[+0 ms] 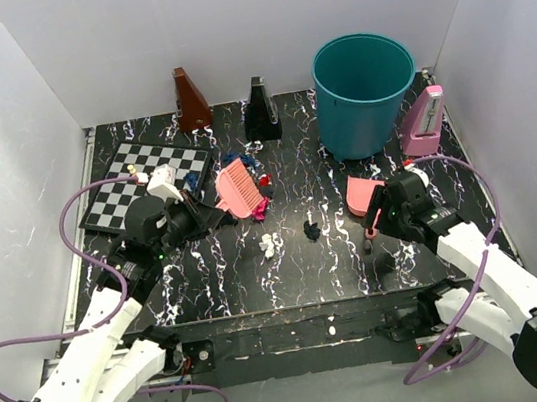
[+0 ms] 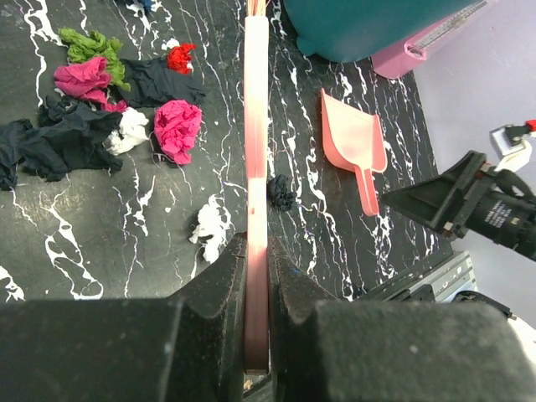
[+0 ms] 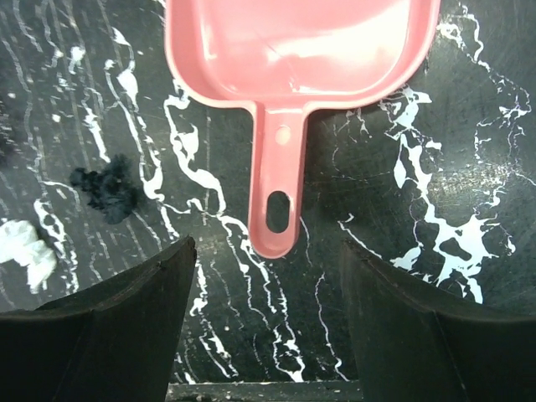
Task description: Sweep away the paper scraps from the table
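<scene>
Paper scraps (image 2: 92, 117) in green, magenta, dark blue, red and white lie bunched on the black veined table (image 1: 290, 279), partly beneath the pink brush (image 2: 256, 142). My left gripper (image 2: 256, 251) is shut on the brush handle, and in the top view the brush head (image 1: 237, 187) sits over the scrap pile (image 1: 242, 159). A white wad (image 1: 269, 244) and a dark wad (image 1: 311, 227) lie apart in the middle. A pink dustpan (image 3: 293, 50) rests flat, its handle (image 3: 275, 193) pointing at my right gripper (image 3: 268, 276), which is open just short of the handle end.
A teal bin (image 1: 363, 91) stands at the back right with a pink metronome (image 1: 424, 122) beside it. Brown (image 1: 191, 99) and black (image 1: 260, 109) metronomes stand at the back. A chessboard (image 1: 139, 180) with pieces lies at the back left.
</scene>
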Action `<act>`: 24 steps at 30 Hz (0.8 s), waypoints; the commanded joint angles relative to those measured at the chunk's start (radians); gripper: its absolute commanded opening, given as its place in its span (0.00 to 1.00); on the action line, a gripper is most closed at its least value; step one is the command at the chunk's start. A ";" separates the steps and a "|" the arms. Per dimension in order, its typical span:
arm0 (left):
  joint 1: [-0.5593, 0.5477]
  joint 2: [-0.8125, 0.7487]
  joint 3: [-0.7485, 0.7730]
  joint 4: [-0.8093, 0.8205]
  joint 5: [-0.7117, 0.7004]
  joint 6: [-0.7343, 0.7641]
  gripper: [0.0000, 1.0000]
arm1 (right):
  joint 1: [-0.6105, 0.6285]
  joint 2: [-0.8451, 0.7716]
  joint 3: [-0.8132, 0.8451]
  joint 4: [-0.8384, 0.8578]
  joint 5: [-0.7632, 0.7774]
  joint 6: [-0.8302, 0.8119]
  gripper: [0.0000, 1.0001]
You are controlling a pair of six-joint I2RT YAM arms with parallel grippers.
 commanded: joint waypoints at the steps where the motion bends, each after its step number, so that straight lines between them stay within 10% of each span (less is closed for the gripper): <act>1: 0.004 -0.033 0.027 -0.002 -0.015 0.011 0.00 | -0.002 0.036 -0.046 0.103 0.005 0.013 0.74; 14: 0.004 0.001 0.052 0.005 0.042 0.033 0.00 | 0.026 0.226 0.008 0.181 0.077 -0.004 0.66; 17: 0.002 0.001 0.056 0.005 0.052 0.044 0.00 | 0.036 0.309 0.048 0.172 0.057 -0.017 0.50; 20: 0.004 -0.002 0.062 0.005 0.055 0.050 0.00 | 0.050 0.347 0.069 0.197 -0.018 -0.062 0.10; 24: 0.002 0.007 0.070 0.004 0.069 0.057 0.00 | 0.082 0.358 0.079 0.238 -0.150 -0.129 0.01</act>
